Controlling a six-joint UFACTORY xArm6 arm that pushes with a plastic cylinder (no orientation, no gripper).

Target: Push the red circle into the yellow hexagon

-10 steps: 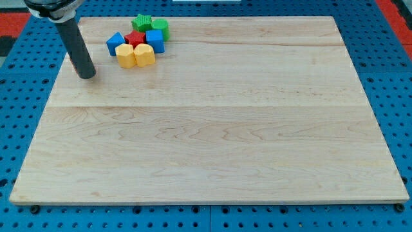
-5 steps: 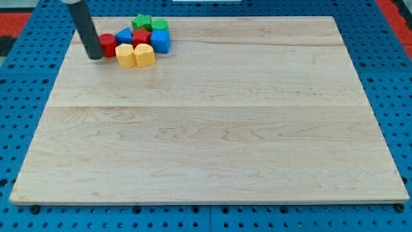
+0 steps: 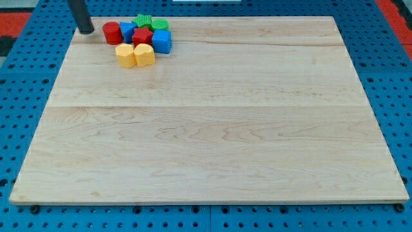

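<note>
The red circle (image 3: 112, 32) stands near the board's top left corner, touching a blue block (image 3: 127, 29) on its right. The yellow hexagon (image 3: 125, 55) lies just below and right of the red circle with a small gap, and touches a second yellow block (image 3: 144, 55). My tip (image 3: 85, 29) is on the board to the left of the red circle, a short gap away and not touching it. The rod's upper part runs out of the view's top.
A red star-like block (image 3: 142, 35), another blue block (image 3: 161, 42) and two green blocks (image 3: 144, 21) (image 3: 159, 26) cluster right of the red circle. The wooden board (image 3: 206, 129) lies on a blue pegboard; its top edge is close to the cluster.
My tip moved from the board's left side up to the red circle, then further up and left. The red circle and the left blue block shifted toward the view's top.
</note>
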